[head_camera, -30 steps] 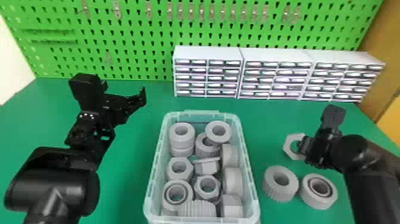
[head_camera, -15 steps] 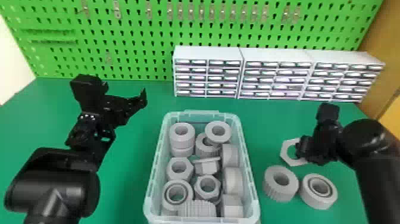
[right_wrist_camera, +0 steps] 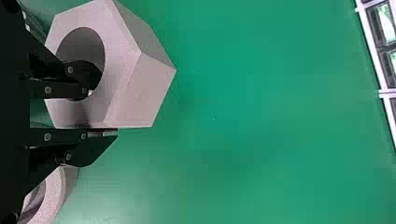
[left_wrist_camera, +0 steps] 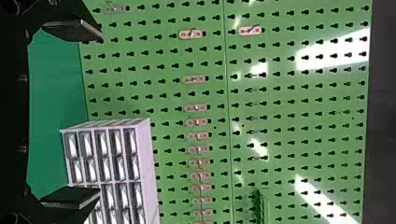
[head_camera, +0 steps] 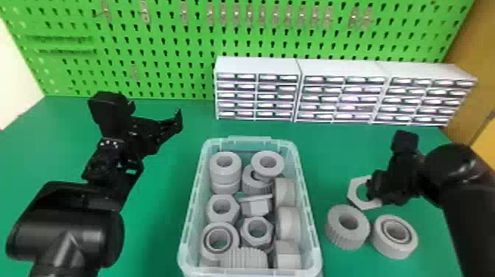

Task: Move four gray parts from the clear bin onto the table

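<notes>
"Where is the right gripper (head_camera: 374, 190)?" asks the first speaker.

"At the right of the head view, on the hexagonal gray part (head_camera: 352, 191)," says the second. "In the right wrist view, the right gripper (right_wrist_camera: 105, 105) has one finger inside the part's hole and the other along its outer face — the wall is pinched between them. Whether the part touches the table (head_camera: 158, 228) cannot be told."

"And the left gripper (head_camera: 155, 113)?"

"Left of centre in the head view, above the table. Its fingers are spread well apart, with nothing between them."

"What lies near the hexagonal part?"

"Two more gray parts, on the table at lower right: a ridged ring (head_camera: 337, 235), and just beside it a smooth ring (head_camera: 396, 251) with a darker circle around its hole."

"The clear bin (head_camera: 250, 139)?"

"Bottom centre, holding a crowd of gray parts (head_camera: 266, 172) — rings and hexagonal ones, some lying on others, some tipped on their sides."

"And behind?"

"White drawer units (head_camera: 256, 66) stand in a row from upper centre to upper right, and a green pegboard (head_camera: 158, 73) with metal hooks spans the top."
</notes>
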`<state>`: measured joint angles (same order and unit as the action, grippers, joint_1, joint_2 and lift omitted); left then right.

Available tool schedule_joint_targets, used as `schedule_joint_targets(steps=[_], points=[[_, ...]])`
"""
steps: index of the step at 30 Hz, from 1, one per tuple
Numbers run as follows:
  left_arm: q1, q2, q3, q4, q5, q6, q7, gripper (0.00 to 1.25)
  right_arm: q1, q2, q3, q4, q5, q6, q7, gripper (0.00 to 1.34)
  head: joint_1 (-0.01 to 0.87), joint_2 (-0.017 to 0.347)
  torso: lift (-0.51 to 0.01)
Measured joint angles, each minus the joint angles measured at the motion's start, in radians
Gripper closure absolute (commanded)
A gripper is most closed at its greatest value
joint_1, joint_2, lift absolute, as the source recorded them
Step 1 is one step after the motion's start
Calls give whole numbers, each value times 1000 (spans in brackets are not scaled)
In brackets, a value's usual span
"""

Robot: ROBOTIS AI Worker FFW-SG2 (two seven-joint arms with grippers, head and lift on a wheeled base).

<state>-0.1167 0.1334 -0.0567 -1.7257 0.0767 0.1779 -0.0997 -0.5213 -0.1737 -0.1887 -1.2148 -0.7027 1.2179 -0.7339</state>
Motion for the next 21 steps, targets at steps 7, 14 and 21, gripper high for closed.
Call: schedule_joint_targets(steps=[7, 14, 21], points=[[0, 0, 0, 0, 0, 0, 0, 110, -3, -5, 8, 17, 10, -3, 0, 1027, 686, 26, -50], [2, 0, 1, 0, 0, 0, 0, 110, 7, -10, 38, 9, 40, -22, 1, 521, 686, 26, -50], [2, 0, 1, 0, 0, 0, 0, 110, 17, -19, 77, -22, 71, -40, 0, 529, 686, 26, -50]])
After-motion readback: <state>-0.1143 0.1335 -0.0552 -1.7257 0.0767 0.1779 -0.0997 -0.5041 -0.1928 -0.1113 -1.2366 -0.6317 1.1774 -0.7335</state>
